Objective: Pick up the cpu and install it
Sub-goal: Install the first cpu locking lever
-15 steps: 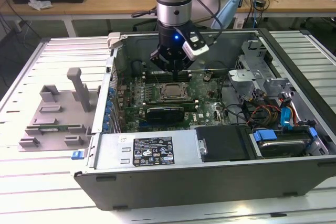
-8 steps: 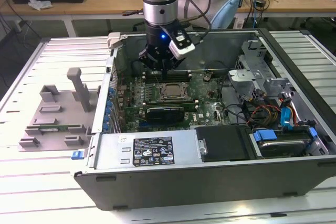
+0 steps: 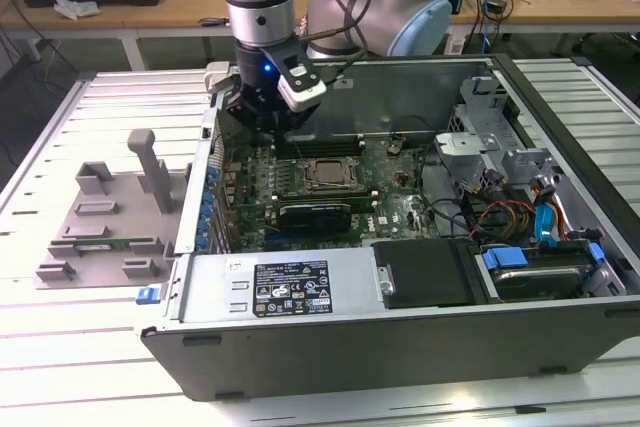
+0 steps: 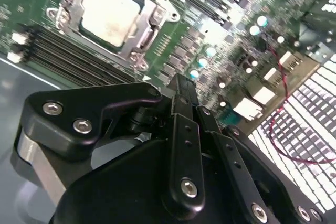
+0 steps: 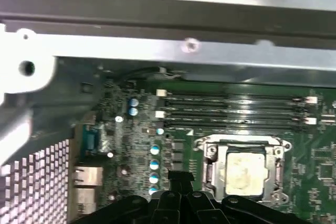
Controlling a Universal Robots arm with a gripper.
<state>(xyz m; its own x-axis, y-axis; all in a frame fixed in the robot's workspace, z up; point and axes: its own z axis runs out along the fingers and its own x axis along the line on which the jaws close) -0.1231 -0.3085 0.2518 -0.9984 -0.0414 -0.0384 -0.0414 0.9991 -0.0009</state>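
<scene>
Fingers (image 5: 178, 176) look pressed together with nothing between them, hanging low over the green motherboard (image 5: 136, 145) inside the open computer case (image 3: 400, 332). The cpu (image 5: 245, 170) is not in their grip: it lies flat below the fingertips and a little off to one side, near but not touching them. Its pale, smeared metal top faces up inside the metal-framed socket (image 5: 210, 153). It sits square and level within that frame, which suggests it is already seated and explains why the fingers carry nothing. Whether the frame is latched down over it I cannot tell. Just beyond the socket from the fingers run the long dark memory slots (image 5: 231, 109). Well away from the fingers, outside the case wall, the grey plastic tray (image 3: 100, 217) rests on the slatted table (image 3: 60, 127).
</scene>
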